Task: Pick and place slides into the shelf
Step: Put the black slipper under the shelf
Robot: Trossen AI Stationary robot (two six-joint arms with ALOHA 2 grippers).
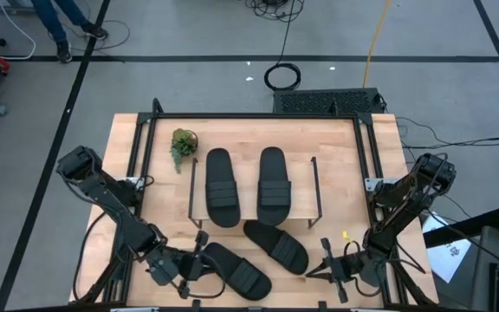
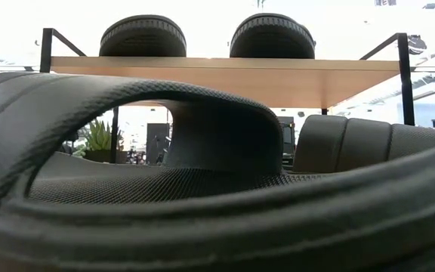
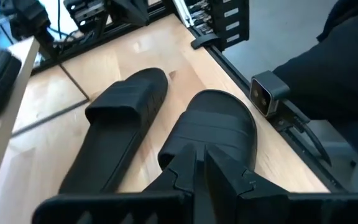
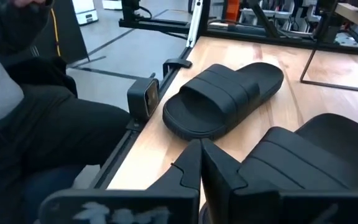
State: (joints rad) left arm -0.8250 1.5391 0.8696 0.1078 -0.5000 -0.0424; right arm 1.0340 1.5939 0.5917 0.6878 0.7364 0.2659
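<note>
Two black slides (image 1: 221, 186) (image 1: 273, 182) lie side by side on the shelf's (image 1: 248, 191) plank top (image 2: 225, 75). Two more rest sole-down on the table in front of it: one (image 1: 275, 245) near the middle, one (image 1: 236, 269) by the near edge, which fills the low view (image 2: 202, 189). My left gripper (image 1: 199, 257) (image 3: 202, 163) is shut, slanting down at the left end of the near-edge slide (image 3: 216, 130). My right gripper (image 1: 319, 260) (image 4: 201, 155) is shut, close to the right end of the middle slide (image 4: 309, 162) and holding nothing. My left gripper's shut fingertips (image 3: 188, 163) stand over the near-edge slide's left end (image 3: 185, 140), coming from the table's left and slanting down. Whether they touch it I cannot tell. The slide lies flat on the table.
A small potted plant (image 1: 183, 146) stands at the shelf's far left. A black frame (image 1: 258, 115) runs round the table. The low camera (image 4: 143, 96) sits on the near edge. A seated person in dark clothes (image 4: 42, 130) is just beyond that edge.
</note>
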